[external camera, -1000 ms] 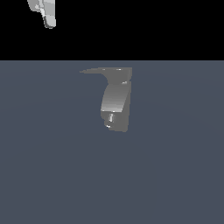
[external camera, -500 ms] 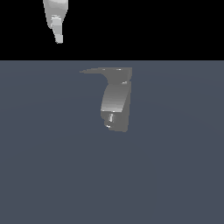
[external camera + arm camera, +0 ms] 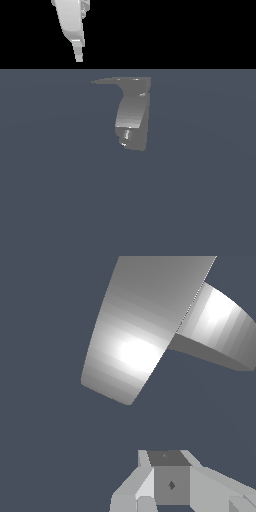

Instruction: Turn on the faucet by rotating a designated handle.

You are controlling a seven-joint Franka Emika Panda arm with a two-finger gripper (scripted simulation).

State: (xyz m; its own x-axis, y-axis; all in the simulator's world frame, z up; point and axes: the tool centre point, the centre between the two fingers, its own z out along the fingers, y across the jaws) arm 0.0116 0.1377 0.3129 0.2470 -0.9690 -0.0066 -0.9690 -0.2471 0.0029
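The grey faucet (image 3: 133,118) stands upright in the middle of the exterior view, with a small bright notch low on its body. Its handle (image 3: 113,81), a thin flat blade, sticks out from the top toward the exterior view's left and tapers to a point. My gripper (image 3: 78,56) hangs above and to the left of that tip, clear of it, fingers together with nothing held. In the wrist view the handle (image 3: 142,336) is a broad bright blade ahead of my gripper (image 3: 168,458), and the curved faucet (image 3: 220,323) body lies behind it.
A flat dark blue-grey floor (image 3: 60,190) stretches all around the faucet. The background above its far edge is black.
My gripper has come down and shifted toward the exterior view's right, closer to the handle's tip. The faucet and its handle have not moved.
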